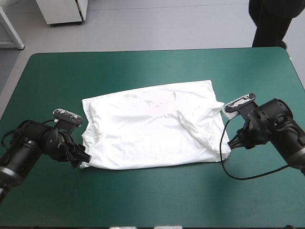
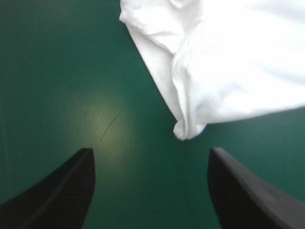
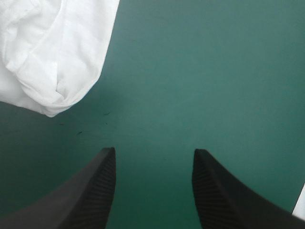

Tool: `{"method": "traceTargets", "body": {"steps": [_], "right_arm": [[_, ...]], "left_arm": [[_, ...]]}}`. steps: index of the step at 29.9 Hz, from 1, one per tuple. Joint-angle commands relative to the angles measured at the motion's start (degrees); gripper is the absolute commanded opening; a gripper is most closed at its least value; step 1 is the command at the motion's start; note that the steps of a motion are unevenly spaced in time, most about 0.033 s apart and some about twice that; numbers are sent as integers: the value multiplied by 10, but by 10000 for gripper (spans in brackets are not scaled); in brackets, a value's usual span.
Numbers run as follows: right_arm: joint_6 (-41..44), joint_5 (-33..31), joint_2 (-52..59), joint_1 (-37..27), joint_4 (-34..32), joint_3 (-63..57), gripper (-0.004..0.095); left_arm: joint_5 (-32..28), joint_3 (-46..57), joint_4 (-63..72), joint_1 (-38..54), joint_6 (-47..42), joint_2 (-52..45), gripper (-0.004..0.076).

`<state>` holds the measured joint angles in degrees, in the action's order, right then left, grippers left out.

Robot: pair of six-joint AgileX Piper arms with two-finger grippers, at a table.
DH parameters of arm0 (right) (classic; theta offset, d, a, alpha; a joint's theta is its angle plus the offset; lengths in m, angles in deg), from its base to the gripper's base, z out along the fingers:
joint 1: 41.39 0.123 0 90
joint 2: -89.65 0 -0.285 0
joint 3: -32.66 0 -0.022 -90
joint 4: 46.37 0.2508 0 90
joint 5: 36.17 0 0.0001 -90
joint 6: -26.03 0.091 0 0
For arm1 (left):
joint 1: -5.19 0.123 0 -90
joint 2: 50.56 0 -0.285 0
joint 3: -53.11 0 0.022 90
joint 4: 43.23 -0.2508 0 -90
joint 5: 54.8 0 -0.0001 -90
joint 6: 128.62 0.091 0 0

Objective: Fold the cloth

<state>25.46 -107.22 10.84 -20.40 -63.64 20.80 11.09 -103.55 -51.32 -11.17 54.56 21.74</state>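
Note:
The white T-shirt [image 1: 152,126] lies folded into a rough rectangle in the middle of the table, wrinkled along its right side. My left gripper [image 1: 85,160] hovers at the shirt's near left corner. In the left wrist view the left gripper [image 2: 151,150] is open, and the T-shirt [image 2: 228,62] has a rounded corner just ahead of the gap, off the fingers. My right gripper [image 1: 232,143] is at the near right corner. It is open too [image 3: 154,150], and the T-shirt [image 3: 57,52] lies ahead and to one side, apart from the fingers.
The teal-green cover [image 1: 152,200] runs bare in a wide band between the shirt and the table's near edge, and another band lies beyond the shirt toward the far edge [image 1: 157,50].

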Motion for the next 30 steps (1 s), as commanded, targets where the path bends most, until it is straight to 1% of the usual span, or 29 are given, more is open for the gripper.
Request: {"method": "traceTargets", "body": {"steps": [1,6,10,17,21,25,28,30], "right_arm": [[6,30,-4,-3,-20,11,478],[6,41,-32,-3,-20,11,479],[6,47,-37,-3,-18,11,479],[6,49,-37,-3,-23,11,477],[6,51,-37,-3,-22,11,478],[6,51,-37,-3,-22,11,477],[6,51,-37,-3,-23,11,476],[6,52,-37,-3,-23,11,476]], "left_arm": [[-53,-12,-2,-3,-4,29,494],[-58,-12,2,-3,-4,92,494],[-59,-12,30,2,9,124,494],[-78,-12,57,49,26,147,494],[-78,-11,71,49,35,163,494],[-86,18,85,49,37,181,494],[-108,43,116,49,53,185,494],[-113,50,132,49,58,186,494]]}}
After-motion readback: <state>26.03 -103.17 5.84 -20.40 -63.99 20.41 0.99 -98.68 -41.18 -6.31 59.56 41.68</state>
